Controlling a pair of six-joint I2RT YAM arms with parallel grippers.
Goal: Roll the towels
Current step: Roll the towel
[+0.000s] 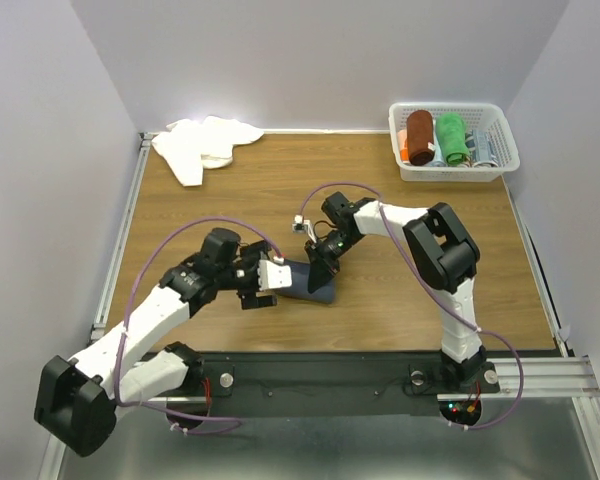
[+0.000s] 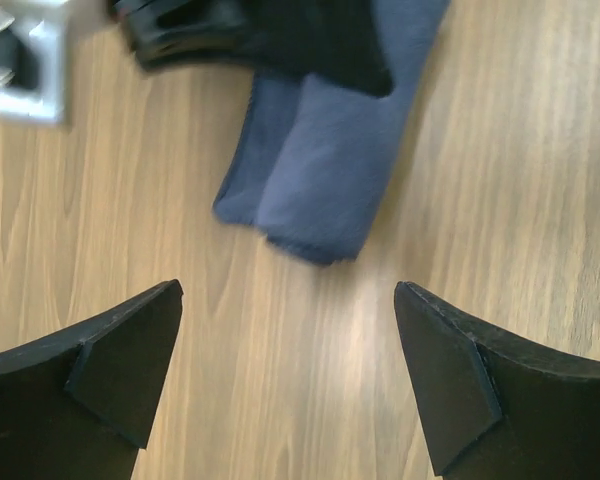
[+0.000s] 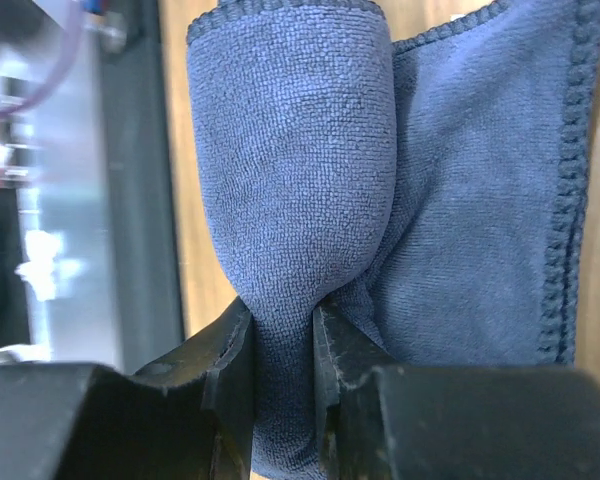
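The dark slate blue-grey towel [image 1: 311, 281] lies partly rolled on the wood table near its front middle. It also shows in the left wrist view [image 2: 325, 165] and in the right wrist view [image 3: 310, 150]. My right gripper [image 1: 323, 262] is shut on the rolled end of this towel [image 3: 283, 330]. My left gripper [image 1: 276, 276] is open and empty, just left of the towel, its fingertips [image 2: 140, 330] short of the towel's near end. The white towel [image 1: 202, 143] lies crumpled at the far left corner of the table.
A white basket [image 1: 454, 172] stands at the far right with a rolled rust-brown towel [image 1: 419, 136], a rolled bright green towel [image 1: 452, 138] and other items. A metal rail [image 1: 121, 240] runs along the table's left edge.
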